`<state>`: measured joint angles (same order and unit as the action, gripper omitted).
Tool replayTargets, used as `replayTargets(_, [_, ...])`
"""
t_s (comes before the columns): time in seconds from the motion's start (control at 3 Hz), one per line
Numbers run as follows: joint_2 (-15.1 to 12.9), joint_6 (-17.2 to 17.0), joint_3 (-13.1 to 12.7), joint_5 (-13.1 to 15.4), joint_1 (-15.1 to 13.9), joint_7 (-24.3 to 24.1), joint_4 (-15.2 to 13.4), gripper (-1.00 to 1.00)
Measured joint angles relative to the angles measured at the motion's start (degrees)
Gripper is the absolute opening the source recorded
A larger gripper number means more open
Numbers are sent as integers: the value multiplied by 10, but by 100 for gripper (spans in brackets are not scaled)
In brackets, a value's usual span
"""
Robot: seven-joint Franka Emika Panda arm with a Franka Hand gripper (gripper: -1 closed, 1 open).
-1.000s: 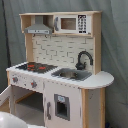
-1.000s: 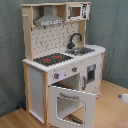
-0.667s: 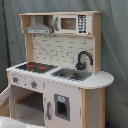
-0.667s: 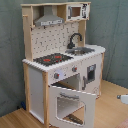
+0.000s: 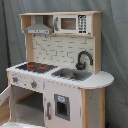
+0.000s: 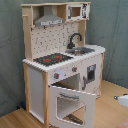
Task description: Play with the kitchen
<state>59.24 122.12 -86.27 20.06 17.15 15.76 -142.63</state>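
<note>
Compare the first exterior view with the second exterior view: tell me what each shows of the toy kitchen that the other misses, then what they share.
Only the first exterior view shows the rounded end of the counter face on.

Only the second exterior view shows the whole oven door, swung open, the wooden floor and a white object at the second exterior view's right edge.

Both show the kitchen, its grey hood, black faucet and red-ringed stove.

We see the kitchen [image 5: 60, 75] in pale wood and white, its back panel brick-patterned. Its hood [image 6: 49, 21] is grey, its faucet [image 5: 83, 59] black, its stove [image 6: 51, 59] dark with red rings. Behind the kitchen hangs a grey-green curtain [image 5: 114, 45].
</note>
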Motion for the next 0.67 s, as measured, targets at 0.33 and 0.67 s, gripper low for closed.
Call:
replayTargets(0.33, [37,24,-6,-26,-8,34,-14,100])
replayTargets(0.67, [71,47,-13,-50,-15,65,-27,100])
